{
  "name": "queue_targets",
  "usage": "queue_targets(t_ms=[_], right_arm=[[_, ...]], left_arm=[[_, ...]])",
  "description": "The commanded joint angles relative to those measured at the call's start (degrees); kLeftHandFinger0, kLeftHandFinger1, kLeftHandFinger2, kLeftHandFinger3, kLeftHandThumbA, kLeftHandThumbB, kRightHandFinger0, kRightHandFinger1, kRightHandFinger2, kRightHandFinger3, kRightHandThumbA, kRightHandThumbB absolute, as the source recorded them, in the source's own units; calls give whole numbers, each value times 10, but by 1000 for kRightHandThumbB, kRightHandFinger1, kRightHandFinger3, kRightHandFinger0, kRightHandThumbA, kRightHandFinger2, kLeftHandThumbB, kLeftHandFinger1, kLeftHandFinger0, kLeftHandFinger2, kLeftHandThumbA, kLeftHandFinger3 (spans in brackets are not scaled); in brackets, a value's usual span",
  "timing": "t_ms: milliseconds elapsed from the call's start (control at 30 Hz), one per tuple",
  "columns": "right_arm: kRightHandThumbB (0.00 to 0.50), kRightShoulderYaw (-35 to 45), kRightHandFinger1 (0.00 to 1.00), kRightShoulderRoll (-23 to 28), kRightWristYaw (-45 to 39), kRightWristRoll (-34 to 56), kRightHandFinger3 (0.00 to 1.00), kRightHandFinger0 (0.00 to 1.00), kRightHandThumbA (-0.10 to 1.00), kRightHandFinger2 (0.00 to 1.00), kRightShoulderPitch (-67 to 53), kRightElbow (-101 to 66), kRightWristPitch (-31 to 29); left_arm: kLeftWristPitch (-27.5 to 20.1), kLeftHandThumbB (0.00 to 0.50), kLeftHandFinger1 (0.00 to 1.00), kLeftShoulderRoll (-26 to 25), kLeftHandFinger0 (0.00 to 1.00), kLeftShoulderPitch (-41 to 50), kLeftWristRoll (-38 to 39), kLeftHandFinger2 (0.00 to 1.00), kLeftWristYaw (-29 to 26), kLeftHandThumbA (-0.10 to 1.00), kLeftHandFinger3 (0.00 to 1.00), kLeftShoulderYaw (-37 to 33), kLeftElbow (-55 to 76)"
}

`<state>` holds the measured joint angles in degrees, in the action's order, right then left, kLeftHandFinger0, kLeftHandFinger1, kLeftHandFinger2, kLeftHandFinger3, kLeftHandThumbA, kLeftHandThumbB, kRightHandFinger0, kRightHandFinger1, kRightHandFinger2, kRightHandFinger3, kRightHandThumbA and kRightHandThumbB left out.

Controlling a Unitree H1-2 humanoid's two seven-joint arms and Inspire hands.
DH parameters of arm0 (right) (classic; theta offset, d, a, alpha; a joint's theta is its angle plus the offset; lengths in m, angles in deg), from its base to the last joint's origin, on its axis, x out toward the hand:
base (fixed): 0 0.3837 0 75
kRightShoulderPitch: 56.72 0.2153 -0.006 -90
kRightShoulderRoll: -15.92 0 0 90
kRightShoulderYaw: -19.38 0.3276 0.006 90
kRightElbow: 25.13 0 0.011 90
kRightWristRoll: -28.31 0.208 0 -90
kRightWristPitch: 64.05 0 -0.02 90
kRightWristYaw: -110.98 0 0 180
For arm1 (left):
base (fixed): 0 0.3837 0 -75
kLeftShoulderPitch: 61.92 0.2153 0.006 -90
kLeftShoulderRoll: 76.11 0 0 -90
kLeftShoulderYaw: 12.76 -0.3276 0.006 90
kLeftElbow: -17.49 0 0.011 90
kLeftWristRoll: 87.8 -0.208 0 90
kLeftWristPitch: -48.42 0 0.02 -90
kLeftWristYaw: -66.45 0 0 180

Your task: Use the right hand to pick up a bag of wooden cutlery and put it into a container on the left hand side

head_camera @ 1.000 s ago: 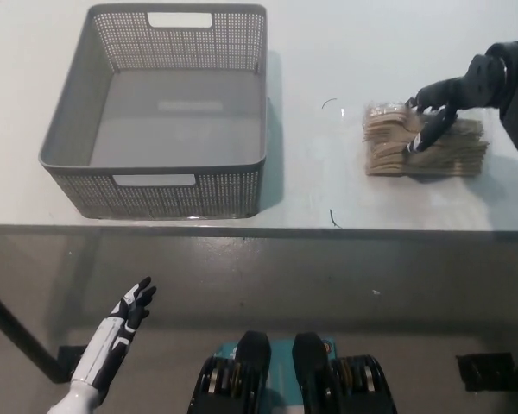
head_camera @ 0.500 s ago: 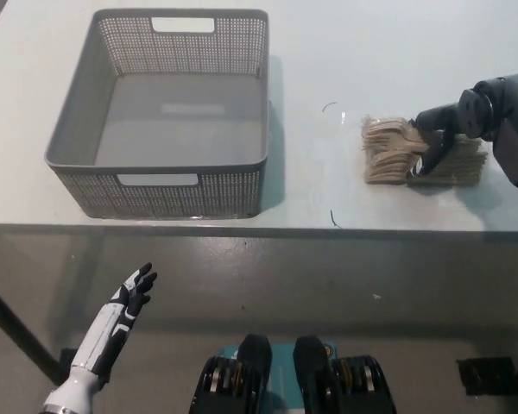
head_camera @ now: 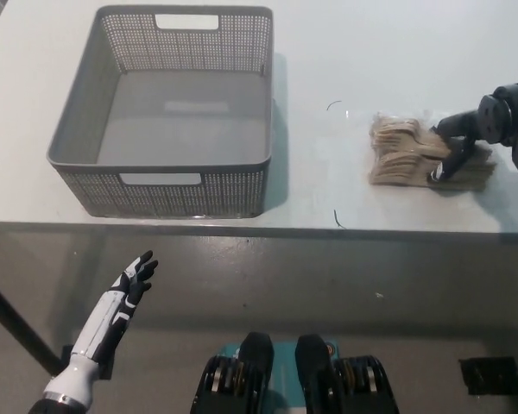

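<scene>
Basket [head_camera: 161,163]: grey, with perforated walls and a cut-out handle in both the near and far walls. It stands on the left part of the pale tabletop [head_camera: 354,52].

Bag of wooden cutlery [head_camera: 401,152]: tan, lying flat on the right part of the tabletop, well apart from the basket, near the front edge.

Right robot hand [head_camera: 453,148]: black, entering from the picture's right edge. It is set down on the right end of the bag and touching it. Whether it has actually closed on the bag cannot be told.

Left robot hand [head_camera: 128,290]: white with dark fingers, at lower left below the tabletop's front edge. The fingers are stretched out and apart, holding nothing.
</scene>
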<state>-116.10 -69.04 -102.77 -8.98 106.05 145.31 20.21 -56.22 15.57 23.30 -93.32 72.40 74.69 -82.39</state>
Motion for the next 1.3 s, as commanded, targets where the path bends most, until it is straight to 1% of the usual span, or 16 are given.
queue_targets(t_ms=[0,33,67,100,167,200,267,300,333,467,533,600,700,867,1067,1267], right_arm=[[387,3,411,4,21,-10,970,301,64,493,-53,15,11],[291,24,1000,4,135,1,573,1000,-93,1000,-70,2,-11],[184,36,1000,4,179,8,526,979,-100,922,-75,-1,-19],[92,51,637,4,219,18,281,637,-100,516,-80,-4,-31],[109,70,310,-1,259,27,527,40,-100,514,-79,-6,-39],[119,84,386,-3,273,36,698,66,-100,685,-78,-8,-41],[125,104,351,-5,293,48,820,18,-100,739,-74,-7,-53],[132,111,370,-7,306,50,934,1,-100,882,-70,-5,-53],[146,116,449,-7,314,51,927,21,-100,951,-69,-5,-60],[143,154,429,-10,348,71,831,1,-100,883,-61,-3,-73],[170,184,342,-8,370,90,739,0,-100,751,-57,-3,-97],[156,215,333,-11,379,110,741,0,-100,773,-53,-2,-94],[125,290,484,-16,398,161,875,6,-100,873,-38,-2,-89],[134,401,418,-25,415,225,677,0,-100,766,-8,-5,-85],[103,553,456,-35,350,330,705,0,-100,733,13,-8,-94],[130,593,488,-46,352,325,701,53,-100,759,21,-10,-86]], left_arm=[[-18,198,1000,-10,1000,-6,10,1000,8,1000,1000,4,7],[-19,188,1000,-9,1000,-7,14,1000,9,1000,1000,6,7],[-20,186,1000,-9,1000,-8,15,1000,9,1000,1000,6,7],[-19,186,1000,-10,1000,-9,15,1000,10,1000,1000,6,6],[-18,186,1000,-12,1000,-9,11,1000,8,1000,1000,6,8],[-18,181,1000,-13,1000,-8,9,1000,8,1000,1000,5,8],[-17,178,1000,-13,1000,-10,10,1000,9,1000,1000,6,9],[-16,188,1000,-11,1000,-11,12,1000,8,1000,1000,7,10],[-13,188,1000,-11,1000,-11,12,1000,7,1000,1000,7,12],[-11,199,1000,-12,1000,-14,13,1000,8,1000,1000,8,13],[-9,204,1000,-13,1000,-17,11,1000,7,1000,1000,9,13],[-8,208,1000,-13,1000,-16,12,1000,7,1000,1000,9,14],[-13,212,1000,-12,1000,-17,12,1000,6,1000,1000,9,11],[-8,198,1000,-11,1000,-14,13,1000,5,1000,1000,10,15],[-15,179,1000,-8,1000,-13,13,1000,3,1000,1000,10,9],[-11,163,1000,-8,1000,-10,10,1000,3,1000,1000,9,13]])
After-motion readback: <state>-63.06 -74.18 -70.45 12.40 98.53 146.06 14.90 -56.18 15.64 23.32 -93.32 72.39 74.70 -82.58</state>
